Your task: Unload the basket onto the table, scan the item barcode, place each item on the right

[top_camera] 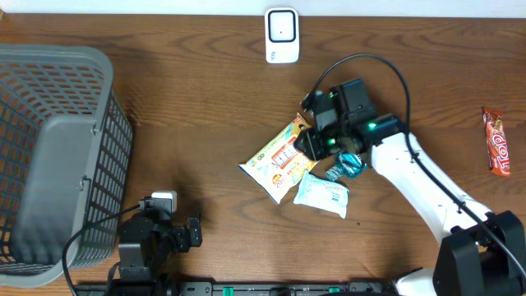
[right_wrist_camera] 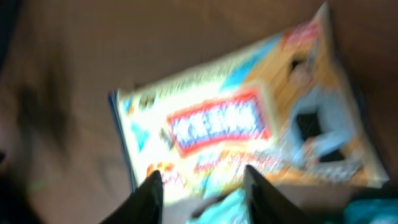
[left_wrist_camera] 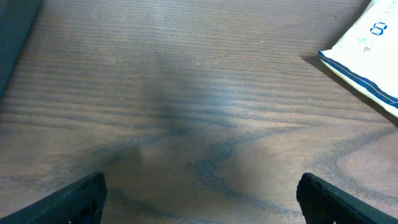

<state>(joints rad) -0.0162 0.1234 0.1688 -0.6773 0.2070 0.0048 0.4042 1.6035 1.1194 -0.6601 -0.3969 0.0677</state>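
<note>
Overhead: the right arm reaches in from the lower right corner, its white link slanting up to a black wrist. The right gripper points down-left over the right end of the snack packet, a glossy yellow-and-orange pouch lying flat near the middle of the wooden table, well below the white scanner at the far edge. A pale blue crinkled pouch touches the packet's lower side, with a shiny blue wrapper just beside it. A red candy bar lies far right and a grey mesh basket stands at left. The left arm is folded low at the near edge, its left gripper aimed toward the far edge.

Left wrist: the black fingertips sit wide apart above bare wood grain; a white, blue-edged packet corner shows upper right.

Right wrist: heavily blurred; the dark fingers stand apart, gripping nothing, with the packet's printed face just beyond them
</note>
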